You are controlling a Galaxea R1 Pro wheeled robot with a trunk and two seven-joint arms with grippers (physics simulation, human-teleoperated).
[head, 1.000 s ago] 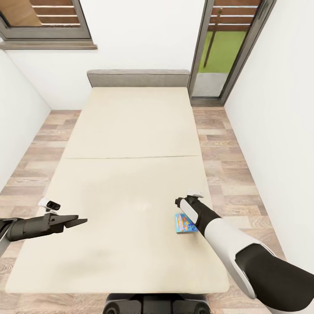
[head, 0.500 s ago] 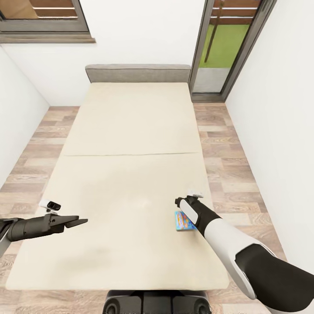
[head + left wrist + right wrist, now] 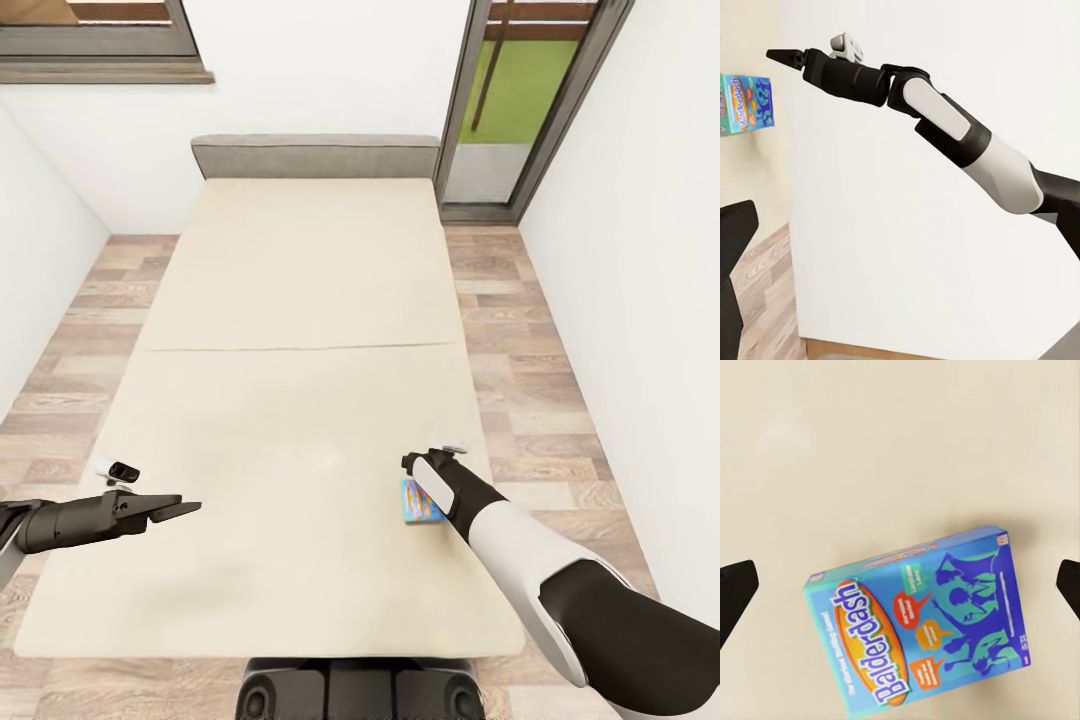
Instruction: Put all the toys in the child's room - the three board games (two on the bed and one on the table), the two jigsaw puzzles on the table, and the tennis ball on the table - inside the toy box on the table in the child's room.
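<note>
A blue-and-orange board game reading "Balderdash" lies flat near the right edge of the beige bed. My right gripper hangs just above it, pointing down, open. In the right wrist view the board game lies between the two wide-apart fingertips, untouched. My left gripper hovers over the bed's left edge, open and empty. The left wrist view looks across at the right gripper and the board game. The table and the toy box are out of view.
The grey headboard stands against the far white wall. A glass door is at the back right and a window at the back left. Narrow strips of wood floor run between the bed and the side walls.
The whole head view has shifted a little, with the bed sliding up in the picture, so the camera moved. Both grippers and the board game keep their places.
</note>
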